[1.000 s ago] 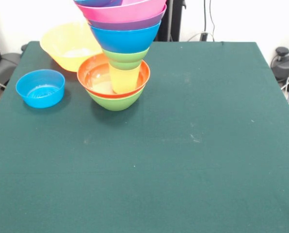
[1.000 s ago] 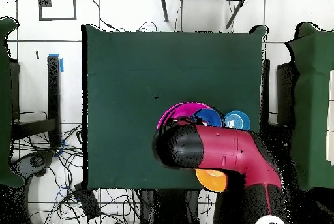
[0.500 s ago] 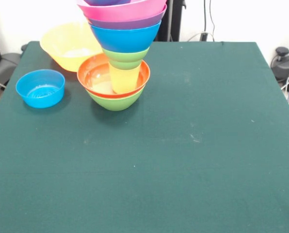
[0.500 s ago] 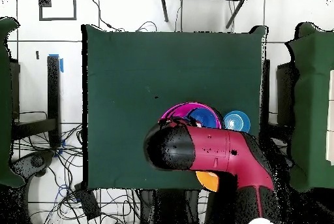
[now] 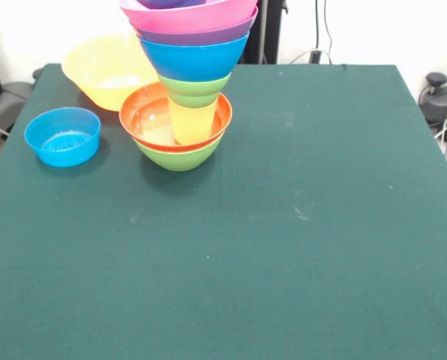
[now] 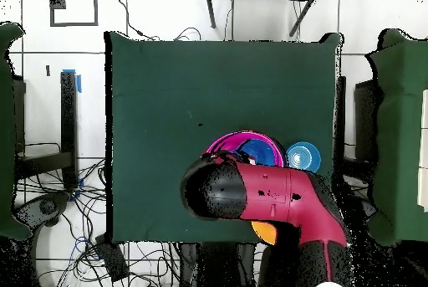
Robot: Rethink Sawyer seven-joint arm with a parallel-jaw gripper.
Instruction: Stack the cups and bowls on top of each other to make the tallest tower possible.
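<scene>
Tower [image 5: 186, 82]: near table's [image 5: 298, 247] far-left edge, top cropped | loose blue bowl [image 5: 62, 136], yellow bowl [image 5: 107, 69]: left edge | arm [image 6: 267, 196] overhangs tower; gripper hidden, closed | right half open.

A: Where did the front camera sit?
B: Close, low across the green surface [image 5: 298, 225], angled down, cropping the tower [image 5: 187, 82] at the top.
A: And overhead?
B: High, looking straight down at the whole surface [image 6: 209, 83]; both shared the tower [image 6: 251, 143].
</scene>
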